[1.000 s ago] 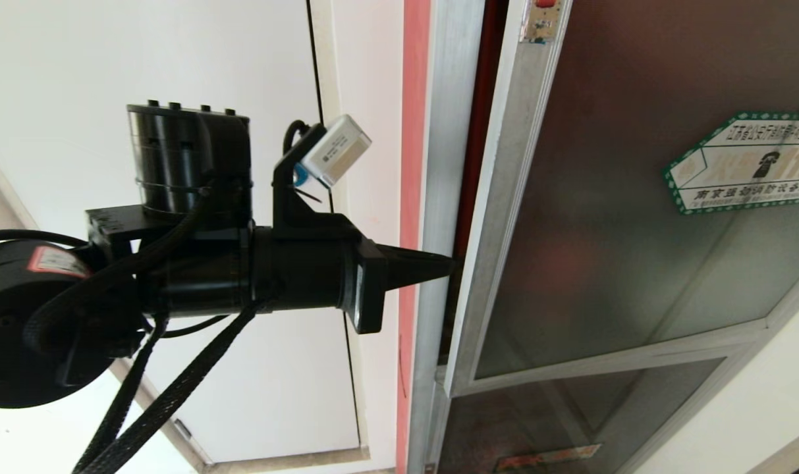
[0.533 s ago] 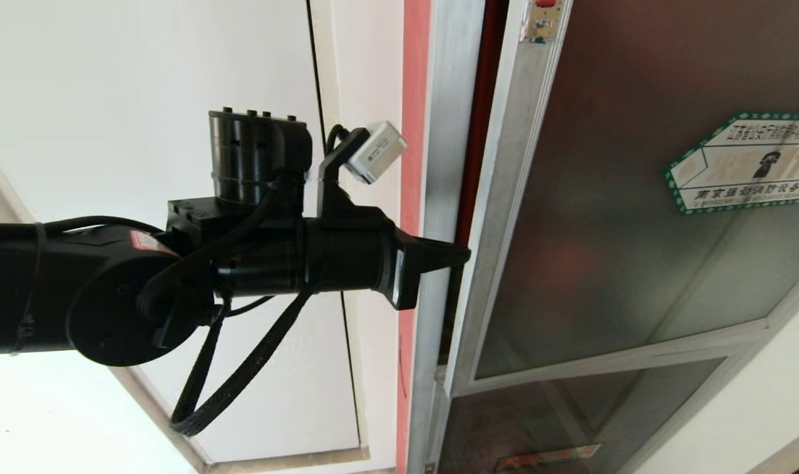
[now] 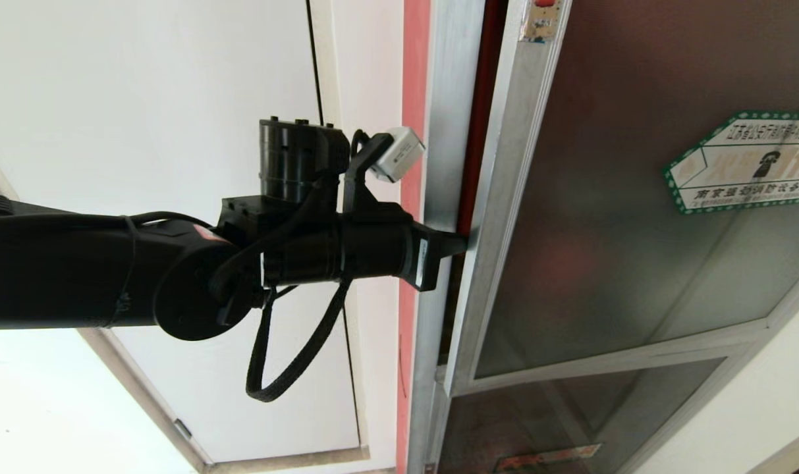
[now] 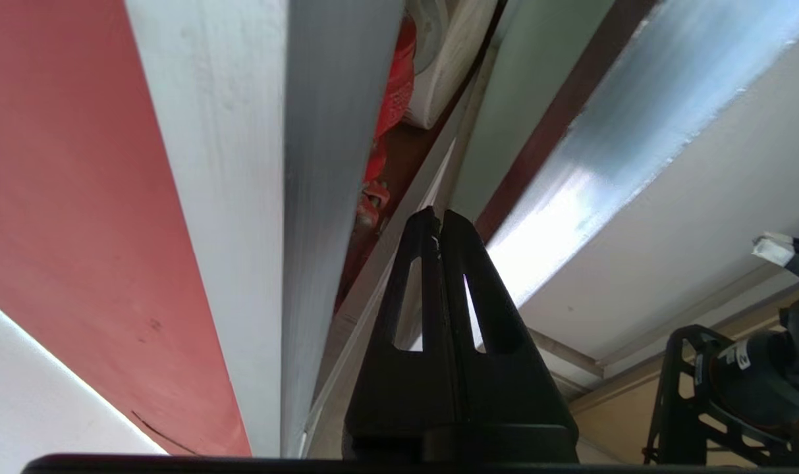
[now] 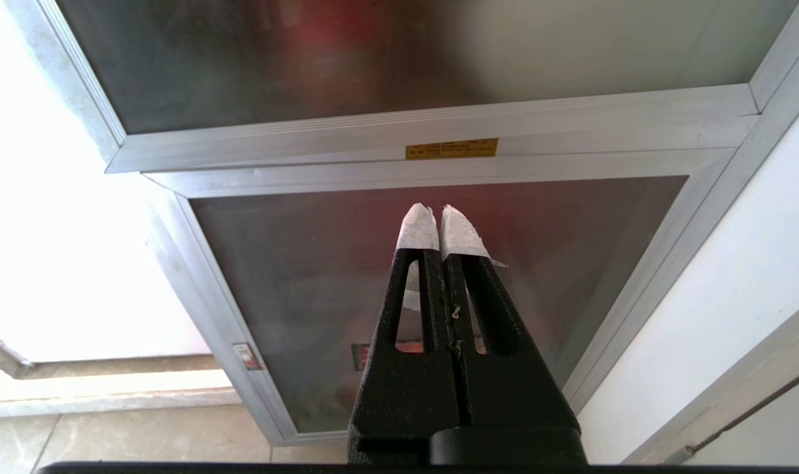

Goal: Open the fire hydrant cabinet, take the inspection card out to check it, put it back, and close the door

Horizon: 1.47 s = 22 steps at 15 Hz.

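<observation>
1. Now that your left tool (image 3: pixel 462 242) has pushed forward, fingers pressed together, its tip sits in the gap at the door (image 3: pixel 610 217) edge: prying can begin.
2. The door stands ajar on the fire hydrant cabinet (image 3: pixel 446 118), its long axis vertical, its free edge toward your tool.
3. Your right tool (image 5: pixel 439 220) hangs pressed together, parked.
</observation>
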### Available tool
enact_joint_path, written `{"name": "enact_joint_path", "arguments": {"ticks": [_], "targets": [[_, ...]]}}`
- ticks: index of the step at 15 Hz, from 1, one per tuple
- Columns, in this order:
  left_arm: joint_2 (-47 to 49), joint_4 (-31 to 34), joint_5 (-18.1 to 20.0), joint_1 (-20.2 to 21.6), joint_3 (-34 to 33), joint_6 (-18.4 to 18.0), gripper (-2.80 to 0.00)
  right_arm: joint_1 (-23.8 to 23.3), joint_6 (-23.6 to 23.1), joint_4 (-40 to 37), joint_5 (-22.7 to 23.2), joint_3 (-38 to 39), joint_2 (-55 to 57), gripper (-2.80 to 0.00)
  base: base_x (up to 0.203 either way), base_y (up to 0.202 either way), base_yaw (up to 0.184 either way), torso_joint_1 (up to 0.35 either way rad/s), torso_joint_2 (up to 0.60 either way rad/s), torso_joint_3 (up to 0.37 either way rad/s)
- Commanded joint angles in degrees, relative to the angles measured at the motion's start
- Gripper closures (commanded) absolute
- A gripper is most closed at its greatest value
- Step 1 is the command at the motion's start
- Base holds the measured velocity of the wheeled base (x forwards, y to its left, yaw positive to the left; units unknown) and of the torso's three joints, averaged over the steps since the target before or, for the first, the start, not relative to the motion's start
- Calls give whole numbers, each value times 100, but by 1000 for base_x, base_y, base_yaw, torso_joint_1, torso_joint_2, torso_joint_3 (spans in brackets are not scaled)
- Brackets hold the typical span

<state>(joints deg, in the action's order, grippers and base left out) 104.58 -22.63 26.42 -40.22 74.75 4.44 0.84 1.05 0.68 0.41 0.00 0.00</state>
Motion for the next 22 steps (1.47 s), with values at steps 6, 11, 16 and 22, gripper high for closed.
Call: {"name": "enact_joint_path", "arguments": {"ticks": [6,11,16,22], "targets": [[-167,-9,4,-417,-127,5,0,4,1,2,2,18,9,0,0,0,0,0,0,0],[-578,-14,12,-838,-556,7,0,4,1,2,2,18,9,0,0,0,0,0,0,0],[-705,-6,7,-1366,-741,5,0,4,-8,2,2,18,9,0,0,0,0,0,0,0],[-613,-5,12,-1848,-702,13,0,4,-8,2,2,18,9,0,0,0,0,0,0,0]]}}
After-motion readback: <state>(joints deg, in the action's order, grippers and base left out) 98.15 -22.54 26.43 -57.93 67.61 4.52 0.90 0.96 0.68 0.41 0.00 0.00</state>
